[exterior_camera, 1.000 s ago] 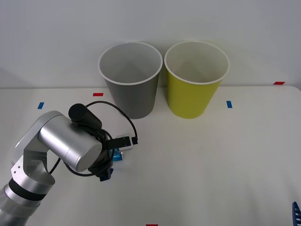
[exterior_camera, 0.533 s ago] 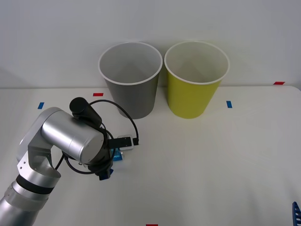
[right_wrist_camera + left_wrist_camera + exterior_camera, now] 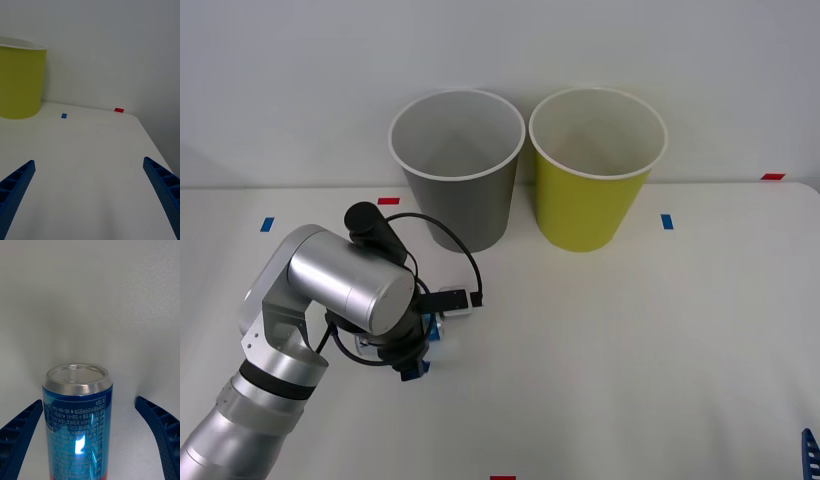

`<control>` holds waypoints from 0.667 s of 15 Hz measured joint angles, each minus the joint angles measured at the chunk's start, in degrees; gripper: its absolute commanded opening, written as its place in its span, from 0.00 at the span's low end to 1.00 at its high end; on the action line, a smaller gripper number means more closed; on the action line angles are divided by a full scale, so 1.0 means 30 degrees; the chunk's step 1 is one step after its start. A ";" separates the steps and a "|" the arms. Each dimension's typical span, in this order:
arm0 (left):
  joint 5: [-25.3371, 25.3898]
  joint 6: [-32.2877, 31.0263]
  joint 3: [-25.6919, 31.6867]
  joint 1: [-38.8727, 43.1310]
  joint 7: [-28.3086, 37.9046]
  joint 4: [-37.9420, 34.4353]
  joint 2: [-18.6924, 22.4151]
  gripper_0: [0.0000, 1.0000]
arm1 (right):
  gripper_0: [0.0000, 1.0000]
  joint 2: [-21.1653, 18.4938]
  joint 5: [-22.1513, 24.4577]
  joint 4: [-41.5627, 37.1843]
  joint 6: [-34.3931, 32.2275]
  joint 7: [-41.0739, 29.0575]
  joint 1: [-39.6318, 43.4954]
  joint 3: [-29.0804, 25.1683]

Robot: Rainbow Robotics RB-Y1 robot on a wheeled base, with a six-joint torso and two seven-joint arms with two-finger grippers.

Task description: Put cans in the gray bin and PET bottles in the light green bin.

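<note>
**Desk:** Where do you stand with the can [image 3: 77,423]?

**Floor:** Your left pincer [image 3: 90,435] is down on the white counter [image 3: 630,350], in front of the gray bin [image 3: 457,170] and a little to its left. The can lies between the two blue fingers [image 3: 20,435], silver end pointing away from the wrist. The pincer is wide open: a clear gap shows only on the right side of the can, and the left fingertip is right by its edge.

**Desk:** How do you make this grasp clean?

**Floor:** The can sits nearer one finger than the other, so centre it before you close, or it will likely roll as the first finger meets it. Close squarely across the blue body, not the rim. Then lift high enough to clear the gray bin's white rim.

**Desk:** And the other arm?

**Floor:** Your right pincer [image 3: 90,202] waits well to the right of the gray bin, past the light green bin [image 3: 596,165], spread wide and holding nothing.
</note>
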 measured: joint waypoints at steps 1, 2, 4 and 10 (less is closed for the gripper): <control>-0.0003 -0.0004 0.0028 -0.0135 -0.0088 0.0146 0.0019 0.83 | 1.00 0.0000 0.0000 0.0000 0.0000 0.0000 0.0000 0.0000; -0.0004 -0.0005 0.0037 -0.0175 -0.0160 0.0190 0.0022 0.83 | 1.00 0.0000 0.0000 0.0000 0.0000 0.0000 0.0000 0.0000; -0.0008 -0.0009 0.0042 -0.0189 -0.0261 0.0251 -0.0011 0.83 | 1.00 0.0000 0.0000 0.0000 0.0000 0.0000 0.0000 0.0000; 0.0088 -0.0003 0.0043 -0.0170 -0.0364 0.0272 0.0041 0.00 | 1.00 0.0000 0.0000 0.0000 0.0000 0.0000 0.0000 0.0000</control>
